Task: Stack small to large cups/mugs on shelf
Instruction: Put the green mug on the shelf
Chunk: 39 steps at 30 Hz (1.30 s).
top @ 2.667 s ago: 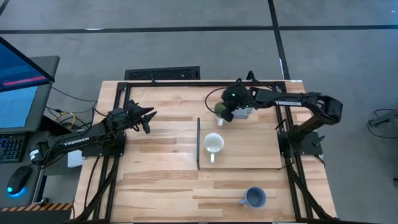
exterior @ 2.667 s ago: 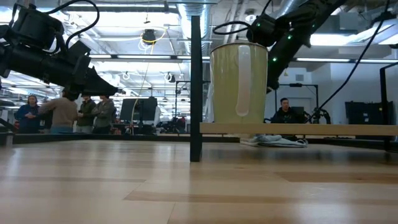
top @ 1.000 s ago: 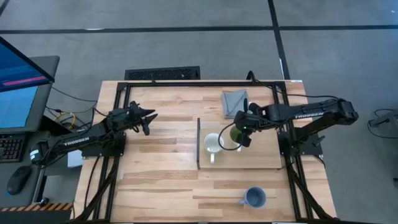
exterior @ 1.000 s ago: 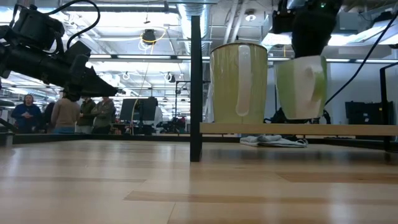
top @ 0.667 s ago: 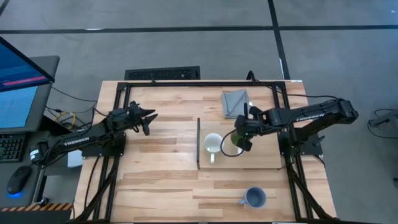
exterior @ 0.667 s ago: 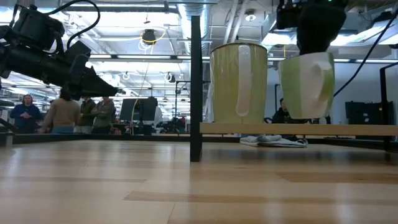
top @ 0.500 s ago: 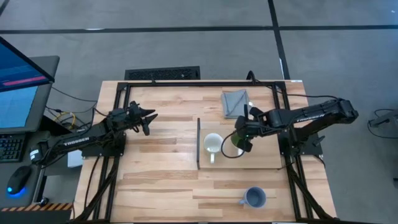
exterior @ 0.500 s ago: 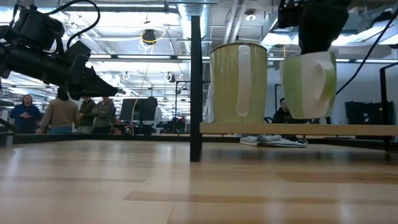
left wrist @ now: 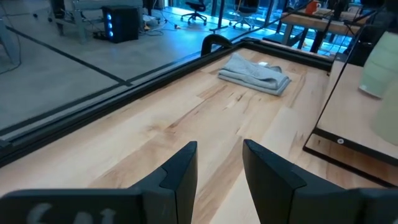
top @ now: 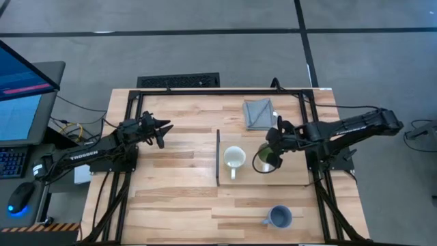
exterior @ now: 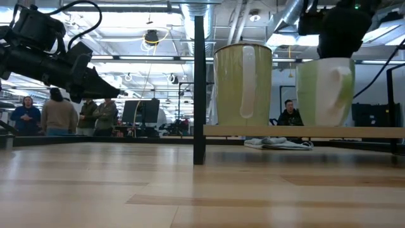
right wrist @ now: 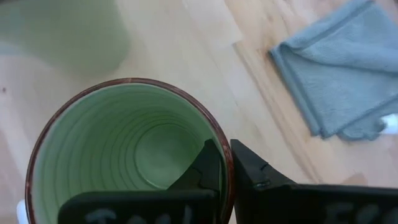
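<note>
1. My right wrist view shows the right end effector [right wrist: 225,163] pinching the rim of the green-inside mug [right wrist: 127,148], one finger inside, one outside. The high view cannot show that grip.
2. In the low view that mug [exterior: 325,91] sits on the shelf [exterior: 304,131], beside the cream mug [exterior: 243,84].
3. The blue-grey mug [top: 278,217] stands alone on the table [top: 177,198].
4. The left end effector [left wrist: 219,163] hangs empty over the table, fingers a little apart.
5. The grey cloth [top: 258,113] lies behind the shelf. People [exterior: 60,114] stand far off.
</note>
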{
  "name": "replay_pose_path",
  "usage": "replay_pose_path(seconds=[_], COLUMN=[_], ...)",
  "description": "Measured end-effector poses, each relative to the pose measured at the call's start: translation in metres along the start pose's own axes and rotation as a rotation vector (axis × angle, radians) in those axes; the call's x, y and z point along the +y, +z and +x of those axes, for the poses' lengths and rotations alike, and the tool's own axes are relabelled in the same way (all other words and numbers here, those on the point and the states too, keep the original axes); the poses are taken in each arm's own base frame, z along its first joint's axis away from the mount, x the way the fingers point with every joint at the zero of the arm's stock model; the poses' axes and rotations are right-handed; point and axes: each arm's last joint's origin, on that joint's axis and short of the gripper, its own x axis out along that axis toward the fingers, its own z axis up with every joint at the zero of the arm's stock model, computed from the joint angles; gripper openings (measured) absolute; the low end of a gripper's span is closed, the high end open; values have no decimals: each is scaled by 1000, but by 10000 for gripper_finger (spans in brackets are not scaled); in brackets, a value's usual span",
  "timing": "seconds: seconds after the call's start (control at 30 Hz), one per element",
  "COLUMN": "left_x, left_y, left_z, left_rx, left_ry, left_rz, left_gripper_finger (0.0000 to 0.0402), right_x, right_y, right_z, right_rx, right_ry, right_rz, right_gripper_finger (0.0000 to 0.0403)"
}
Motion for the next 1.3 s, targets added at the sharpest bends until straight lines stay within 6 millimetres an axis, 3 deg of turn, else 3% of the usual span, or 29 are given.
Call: replay_pose_path(seconds=[0.37,1.3], left_x=[0,0], left_y=[0,-1], left_z=[0,0], left_rx=[-1,7], left_ry=[6,9], left_rz=[-9,-8], left_gripper_finger=[119,119], right_x=[9,12], right_y=[0,6], right_z=[3,4], right_rx=[12,29], right_ry=[103,96], right_rz=[-47,-68], right_gripper_finger=[27,27])
